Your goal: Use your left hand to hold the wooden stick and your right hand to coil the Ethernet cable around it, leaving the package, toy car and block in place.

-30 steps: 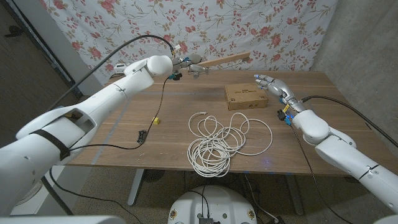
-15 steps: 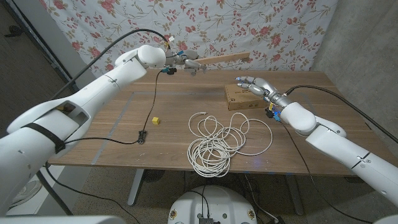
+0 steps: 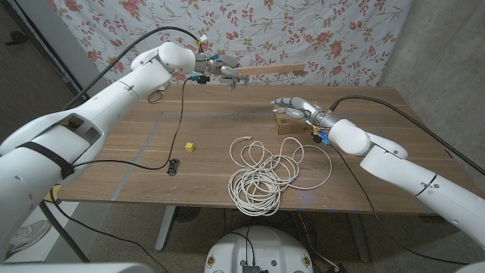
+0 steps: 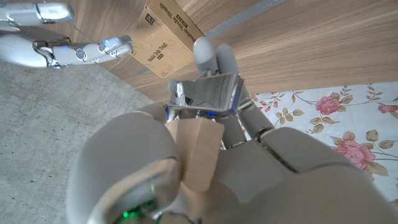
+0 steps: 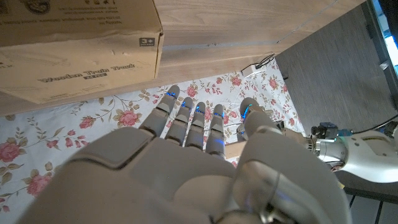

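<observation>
- Wooden stick [image 3: 274, 71] is being gripped in the left hand [image 3: 225, 70], up above the table's [image 3: 136, 152] far edge.
- White cable [image 3: 267, 173] is lying loosely coiled near the front edge.
- Right hand [image 3: 292, 107] is hovering with fingers spread, holding nothing, partly covering the cardboard box [image 3: 282, 121].
- Yellow block [image 3: 190, 146] and small black toy car [image 3: 173, 166] are sitting apart from the coil.
- Box lettering is showing in the left wrist view [image 4: 163, 38], too blurred to read.

"3+" mark on package [image 5: 81, 37]

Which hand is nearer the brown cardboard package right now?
Right. The right hand hovers over the brown cardboard package, fingers spread and empty. The left hand is raised near the far table edge, holding the wooden stick.
</observation>
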Controlling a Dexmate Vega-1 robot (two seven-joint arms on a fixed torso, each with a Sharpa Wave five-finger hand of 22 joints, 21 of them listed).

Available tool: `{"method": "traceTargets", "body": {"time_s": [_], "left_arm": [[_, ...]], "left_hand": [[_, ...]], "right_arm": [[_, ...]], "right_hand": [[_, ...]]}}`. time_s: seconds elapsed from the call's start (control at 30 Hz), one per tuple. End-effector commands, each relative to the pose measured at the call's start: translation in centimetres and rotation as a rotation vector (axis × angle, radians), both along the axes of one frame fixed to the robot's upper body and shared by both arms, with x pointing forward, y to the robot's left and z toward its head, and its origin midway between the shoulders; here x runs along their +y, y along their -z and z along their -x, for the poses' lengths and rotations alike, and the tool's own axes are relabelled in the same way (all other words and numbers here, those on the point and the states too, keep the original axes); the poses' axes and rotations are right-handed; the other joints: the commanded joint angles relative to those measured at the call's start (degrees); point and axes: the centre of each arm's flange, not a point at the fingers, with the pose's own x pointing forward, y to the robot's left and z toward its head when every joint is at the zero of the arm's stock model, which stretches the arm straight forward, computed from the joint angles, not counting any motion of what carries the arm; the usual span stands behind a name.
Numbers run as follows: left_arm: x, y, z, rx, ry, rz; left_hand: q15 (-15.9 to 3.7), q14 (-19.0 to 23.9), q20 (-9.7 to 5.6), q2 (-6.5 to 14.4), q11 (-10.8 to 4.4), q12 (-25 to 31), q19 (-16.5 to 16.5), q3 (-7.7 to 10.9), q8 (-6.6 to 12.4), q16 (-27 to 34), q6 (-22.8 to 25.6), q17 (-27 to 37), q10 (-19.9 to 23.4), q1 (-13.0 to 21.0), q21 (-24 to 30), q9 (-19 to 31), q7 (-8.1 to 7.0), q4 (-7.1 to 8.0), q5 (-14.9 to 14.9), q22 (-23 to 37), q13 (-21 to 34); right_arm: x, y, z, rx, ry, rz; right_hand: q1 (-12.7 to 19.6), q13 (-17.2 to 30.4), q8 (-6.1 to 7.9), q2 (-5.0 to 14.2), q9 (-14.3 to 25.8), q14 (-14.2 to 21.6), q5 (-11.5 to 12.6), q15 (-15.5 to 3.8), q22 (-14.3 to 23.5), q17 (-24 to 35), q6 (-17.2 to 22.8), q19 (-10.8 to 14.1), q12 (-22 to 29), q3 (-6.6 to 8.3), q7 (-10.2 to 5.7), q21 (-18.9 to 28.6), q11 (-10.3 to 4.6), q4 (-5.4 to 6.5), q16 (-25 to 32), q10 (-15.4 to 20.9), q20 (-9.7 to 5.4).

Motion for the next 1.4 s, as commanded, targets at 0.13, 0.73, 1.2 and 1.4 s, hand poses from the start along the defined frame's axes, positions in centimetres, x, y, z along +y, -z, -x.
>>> {"method": "traceTargets", "body": {"time_s": [0.13,0.73,1.2,1.4], "left_arm": [[0.0,-1.5,1.5,0.047,0.011,-0.11],[0.1,-1.0,2.7,0.082,0.006,-0.133],[-0.3,-0.7,2.8,0.095,0.023,-0.125],[-0.4,-0.6,2.8,0.101,0.028,-0.127]], "left_hand": [[-1.74,-1.1,0.19,0.0,0.55,0.3,-0.8,-0.36,-0.16,19.1,1.3,15.4,-0.4,-0.4,0.6,-0.6,0.24,-0.25,0.6,-0.5,0.2],[-1.83,-1.3,0.06,0.1,0.69,0.5,-0.7,-0.58,-0.12,20.7,1.3,15.4,0.3,-0.2,1.7,-1.0,0.48,-0.46,0.9,-1.2,0.2],[-1.97,-1.5,-0.02,0.4,0.38,0.5,-0.9,-0.67,0.04,21.8,1.0,15.4,0.2,-0.1,2.3,-0.9,0.44,-0.44,1.1,-1.8,0.2],[-1.96,-1.7,-0.01,0.5,0.56,0.5,-1.0,-0.72,0.07,22.2,0.9,15.4,0.3,-0.1,2.5,-0.9,0.54,-0.42,1.1,-2.1,0.2]], "right_arm": [[4.2,0.7,-0.2,0.003,-0.002,0.202],[8.1,2.3,-0.7,-0.019,-0.035,0.37],[10.0,3.2,-1.5,-0.091,-0.005,0.453],[10.6,3.6,-1.8,-0.112,0.012,0.473]], "right_hand": [[1.1,0.3,-0.32,-0.25,0.3,-0.4,0.0,-0.57,0.1,0.1,-0.4,0.1,-0.2,0.51,-0.4,-0.2,-0.46,0.18,-0.5,-0.6,0.32],[3.1,0.3,-0.43,-0.37,0.4,-1.4,0.0,-1.49,0.0,0.2,-0.9,0.4,-0.5,0.81,-0.61,-0.2,-0.93,0.14,-0.8,-1.5,-0.07],[5.9,0.4,-0.14,0.63,0.4,-0.9,0.2,-2.86,0.0,0.3,-0.4,1.4,-0.2,1.59,-1.41,0.0,-2.09,0.31,-0.6,-1.2,-1.17],[7.6,0.4,0.06,1.13,0.5,-0.6,0.3,-3.42,0.0,0.3,0.0,2.1,-0.1,2.09,-1.82,0.2,-2.64,0.19,-0.4,-1.0,-1.73]]}}
